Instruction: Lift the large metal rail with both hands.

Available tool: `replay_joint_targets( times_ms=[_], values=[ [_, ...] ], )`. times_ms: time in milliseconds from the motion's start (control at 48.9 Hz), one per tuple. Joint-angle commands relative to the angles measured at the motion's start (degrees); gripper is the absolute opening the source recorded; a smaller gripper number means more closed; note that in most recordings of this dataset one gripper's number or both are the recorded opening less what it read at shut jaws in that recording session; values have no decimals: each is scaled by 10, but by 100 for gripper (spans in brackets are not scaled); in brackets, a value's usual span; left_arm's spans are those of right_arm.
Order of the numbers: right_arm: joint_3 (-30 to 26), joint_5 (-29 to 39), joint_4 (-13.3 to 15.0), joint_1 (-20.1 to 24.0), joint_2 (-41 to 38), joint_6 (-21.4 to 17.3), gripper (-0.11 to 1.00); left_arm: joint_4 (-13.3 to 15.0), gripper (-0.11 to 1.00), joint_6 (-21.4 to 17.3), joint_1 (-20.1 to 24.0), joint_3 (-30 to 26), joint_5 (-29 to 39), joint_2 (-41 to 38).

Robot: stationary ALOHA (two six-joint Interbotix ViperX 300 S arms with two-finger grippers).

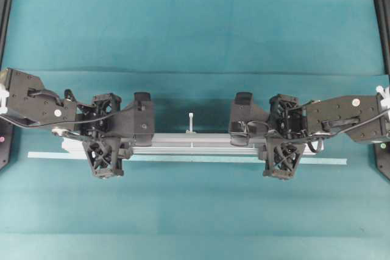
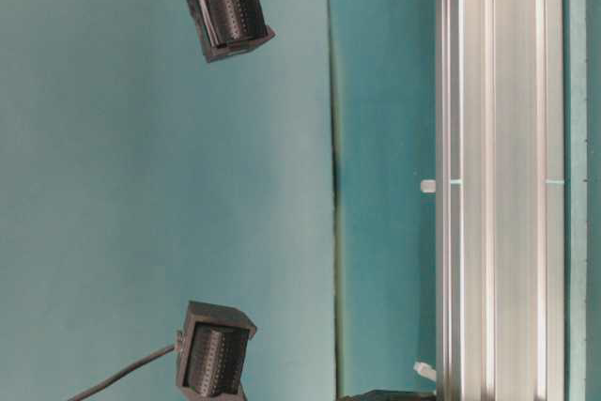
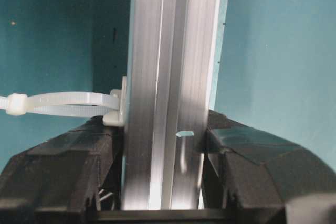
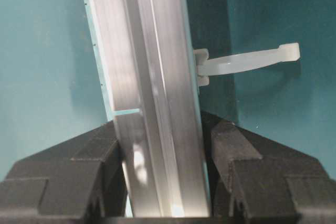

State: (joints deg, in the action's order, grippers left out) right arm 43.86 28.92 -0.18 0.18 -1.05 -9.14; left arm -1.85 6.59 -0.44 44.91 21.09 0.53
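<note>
a: left gripper (image 3: 163, 182)?
b: fingers (image 3: 63, 166) clenched on metal rail (image 3: 168, 77), zip tie (image 3: 63, 103) beside.
a: right gripper (image 4: 163, 182)?
b: clenched on same rail, over teal table (image 1: 195, 28), above pale tape strip (image 1: 329, 161).

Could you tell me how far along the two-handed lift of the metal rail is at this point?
Done: both grips look set. The left gripper and the right gripper each have fingers pressed against opposite sides of the large metal rail. In hand: the overhead view shows the rail lying slightly off the pale tape strip, with shadow beside it, so it may be just off the cloth. Left: a clear, level raise.
</note>
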Motion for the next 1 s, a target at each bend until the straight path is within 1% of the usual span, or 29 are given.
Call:
replay_joint_targets(
  times_ms=[0, 204, 409, 654, 695, 817, 858, 899, 981],
  values=[
    [5, 3, -6, -1, -3, -5, 40, 1, 37, 1, -1, -3, -5, 4],
    [5, -2, -6, 2, -3, -10, 40, 1, 37, 1, -1, -5, -9, -3],
    [7, -2, -6, 2, -3, -10, 40, 1, 37, 1, -2, -4, -39, -4],
    [16, -9, -6, 1, -3, -10, 40, 1, 37, 4, -3, -2, -34, -4],
    [18, -15, -6, 2, -2, -10, 40, 2, 42, 6, -4, -3, -29, -4],
    [22, -33, -7, 2, -1, -9, 40, 1, 78, 5, -5, -3, -11, -2],
    [22, -36, -11, 2, -1, -7, 40, 2, 87, 5, -5, -4, -11, -2],
    [22, -37, -14, 2, -1, -7, 40, 1, 91, 4, -4, -5, -11, -2],
    [23, -36, -18, 2, 0, -7, 40, 1, 90, 4, -4, -7, -11, -1]
  ],
)
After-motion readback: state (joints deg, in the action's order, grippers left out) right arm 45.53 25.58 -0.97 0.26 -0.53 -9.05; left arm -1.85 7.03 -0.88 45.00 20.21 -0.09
